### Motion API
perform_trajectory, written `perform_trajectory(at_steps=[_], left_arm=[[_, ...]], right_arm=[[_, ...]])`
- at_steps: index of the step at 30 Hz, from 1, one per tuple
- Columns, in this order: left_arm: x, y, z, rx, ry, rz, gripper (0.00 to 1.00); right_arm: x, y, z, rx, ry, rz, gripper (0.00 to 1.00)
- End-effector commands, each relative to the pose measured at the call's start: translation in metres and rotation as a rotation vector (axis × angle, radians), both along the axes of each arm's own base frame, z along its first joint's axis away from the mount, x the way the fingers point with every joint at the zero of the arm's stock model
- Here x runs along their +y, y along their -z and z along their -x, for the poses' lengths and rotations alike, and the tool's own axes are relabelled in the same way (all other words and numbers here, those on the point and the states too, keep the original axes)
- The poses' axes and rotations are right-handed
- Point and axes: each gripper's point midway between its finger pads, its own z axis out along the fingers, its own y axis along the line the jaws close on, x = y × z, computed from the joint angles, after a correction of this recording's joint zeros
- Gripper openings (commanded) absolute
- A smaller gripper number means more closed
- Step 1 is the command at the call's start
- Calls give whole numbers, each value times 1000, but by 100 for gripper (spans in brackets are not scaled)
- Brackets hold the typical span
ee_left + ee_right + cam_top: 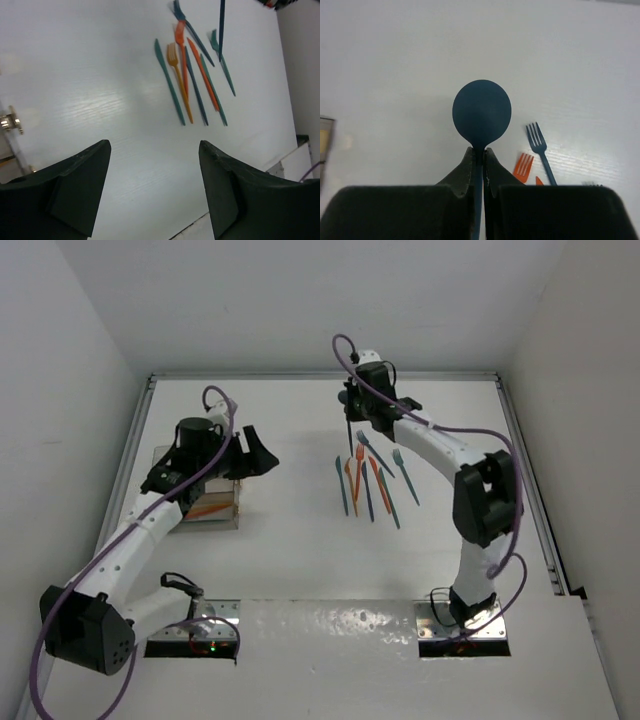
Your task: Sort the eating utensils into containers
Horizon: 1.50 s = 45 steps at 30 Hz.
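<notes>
Two arms in top view: left gripper (262,458) hangs by the containers (215,508), right gripper (350,420) holds a blue spoon (349,443) just beside the utensils (370,485) lying clustered on the table (300,560). Left wrist: jaws spread wide. Right wrist: jaws pinch the spoon's neck.

Bright, even overhead light; glare on the near table (330,625); soft shadows, wrist-view edges perhaps blurred

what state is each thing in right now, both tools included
right tool: shut on the dark blue plastic spoon
that spoon: pinched near the bowl, in the air
left tool: open, empty
orange, blue and teal plastic utensils: lying flat, loosely bunched on the white table
clear plastic bins: partly hidden, something orange inside
</notes>
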Motion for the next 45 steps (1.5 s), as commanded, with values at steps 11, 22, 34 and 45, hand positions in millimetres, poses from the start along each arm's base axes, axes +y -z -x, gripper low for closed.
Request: perform_trajectory(at_steps=[11, 22, 34, 45], left_arm=[[-106, -30, -10, -77, 172, 195, 63], [-175, -21, -1, -28, 259, 243, 58], [-186, -14, -1, 32, 225, 293, 1], [-104, 14, -10, 148, -257, 231, 0]], right_arm=[[43, -97, 93, -94, -221, -375, 0], [56, -98, 144, -65, -280, -445, 0], [48, -103, 154, -72, -277, -427, 0], [-4, -90, 159, -76, -104, -249, 61]])
